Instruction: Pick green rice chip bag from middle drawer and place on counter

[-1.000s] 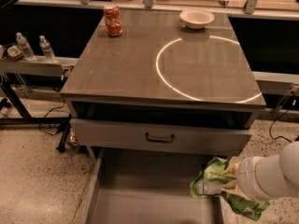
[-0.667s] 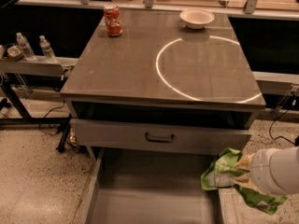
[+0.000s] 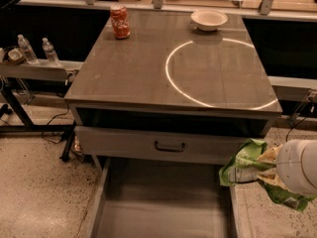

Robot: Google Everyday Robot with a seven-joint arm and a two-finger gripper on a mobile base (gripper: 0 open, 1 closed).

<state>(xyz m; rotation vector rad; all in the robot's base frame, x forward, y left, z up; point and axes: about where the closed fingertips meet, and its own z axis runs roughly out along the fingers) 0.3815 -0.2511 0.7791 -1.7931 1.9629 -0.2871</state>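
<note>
The green rice chip bag (image 3: 247,166) is crinkly light green with a white label panel. It hangs in the air over the right wall of the open middle drawer (image 3: 158,217), at the lower right. My gripper (image 3: 270,168) is shut on the green rice chip bag, with the white arm casing (image 3: 299,166) behind it at the right edge. The drawer floor is bare. The counter (image 3: 148,68) is the glossy grey-brown cabinet top above, with a bright ring of light on it.
A red can (image 3: 120,21) stands at the counter's back left. A white bowl (image 3: 209,19) sits at its back right. A closed drawer front with a dark handle (image 3: 169,146) is under the counter. Water bottles (image 3: 37,49) stand on a side shelf at left.
The bag and my gripper have risen out of the drawer and moved to the right, and now sit higher beside the drawer's right wall.
</note>
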